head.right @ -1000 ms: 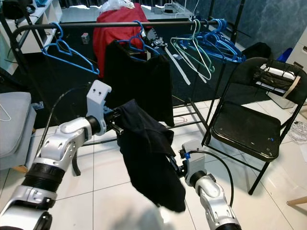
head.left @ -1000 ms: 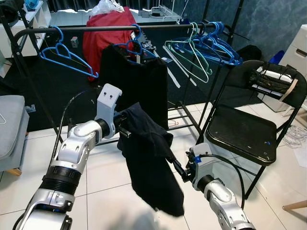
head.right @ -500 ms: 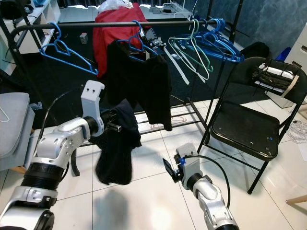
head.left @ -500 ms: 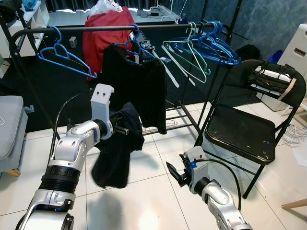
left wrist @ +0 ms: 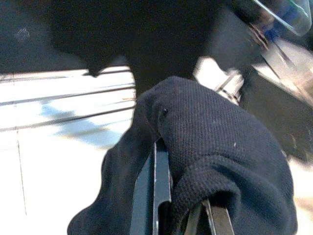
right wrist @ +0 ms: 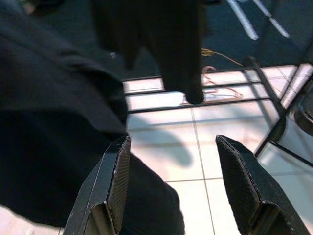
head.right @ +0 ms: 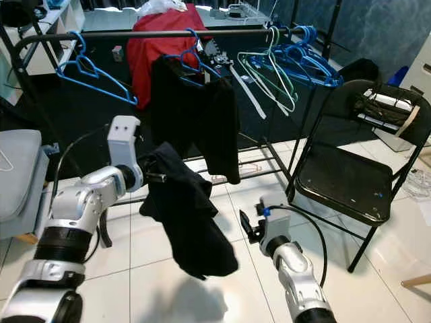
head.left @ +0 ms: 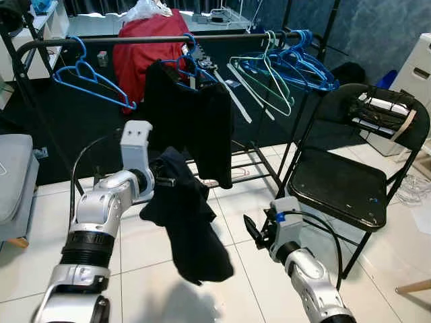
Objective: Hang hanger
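The left end effector [head.left: 163, 176] is closed on the dark garment [head.left: 192, 225] draped over it, but it cannot be told whether a hanger lies inside. In the left wrist view the cloth covers the fingertips, and the background there is blurred.
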Controlling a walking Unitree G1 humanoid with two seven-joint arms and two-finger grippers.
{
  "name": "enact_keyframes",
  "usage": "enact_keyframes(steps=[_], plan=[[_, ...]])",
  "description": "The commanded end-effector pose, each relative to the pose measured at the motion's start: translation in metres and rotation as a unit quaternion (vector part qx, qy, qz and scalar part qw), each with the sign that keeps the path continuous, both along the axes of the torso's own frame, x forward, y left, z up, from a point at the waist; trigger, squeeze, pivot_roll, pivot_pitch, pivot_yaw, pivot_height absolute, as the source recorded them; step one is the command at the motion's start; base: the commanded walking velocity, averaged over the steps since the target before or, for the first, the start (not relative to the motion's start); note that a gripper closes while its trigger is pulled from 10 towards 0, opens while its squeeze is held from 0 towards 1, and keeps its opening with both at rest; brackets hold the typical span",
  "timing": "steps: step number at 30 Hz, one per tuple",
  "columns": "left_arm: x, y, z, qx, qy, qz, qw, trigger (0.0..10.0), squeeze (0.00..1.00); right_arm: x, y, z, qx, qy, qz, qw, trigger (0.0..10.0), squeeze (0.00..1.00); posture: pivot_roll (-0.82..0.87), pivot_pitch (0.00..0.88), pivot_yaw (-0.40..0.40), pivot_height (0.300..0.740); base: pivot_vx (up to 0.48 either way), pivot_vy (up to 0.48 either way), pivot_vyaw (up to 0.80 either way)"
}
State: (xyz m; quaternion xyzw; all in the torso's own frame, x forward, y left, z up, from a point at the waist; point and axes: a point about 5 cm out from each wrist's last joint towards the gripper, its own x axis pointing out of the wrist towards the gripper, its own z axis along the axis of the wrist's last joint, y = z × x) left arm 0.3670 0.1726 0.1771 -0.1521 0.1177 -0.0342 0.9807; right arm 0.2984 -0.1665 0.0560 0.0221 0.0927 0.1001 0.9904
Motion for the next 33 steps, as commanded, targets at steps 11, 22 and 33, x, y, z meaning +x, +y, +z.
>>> enact_keyframes(steps=[11, 22, 33], plan=[[-0.003, -0.003, -0.001, -0.053, 0.017, 0.018, 0.998, 0.0, 0.0, -0.002, -0.001, -0.007, 0.015, 0.023, -0.014, 1.0, 10.0, 0.0, -0.13, 0.096, -0.028, 0.74, 0.0, 0.0, 0.0], [-0.003, -0.01, -0.005, -0.02, 0.034, 0.004, 0.999, 7.7, 0.0, -0.001, -0.002, -0.006, 0.017, 0.026, -0.016, 0.999, 10.0, 0.0, -0.13, 0.088, -0.028, 0.74, 0.0, 0.0, 0.0], [-0.005, -0.009, -0.01, 0.029, 0.057, 0.006, 0.998, 10.0, 0.0, 0.0, 0.011, 0.007, 0.02, -0.019, 0.056, 0.998, 10.0, 0.0, -0.13, 0.076, -0.033, 0.74, 0.0, 0.0, 0.0]])
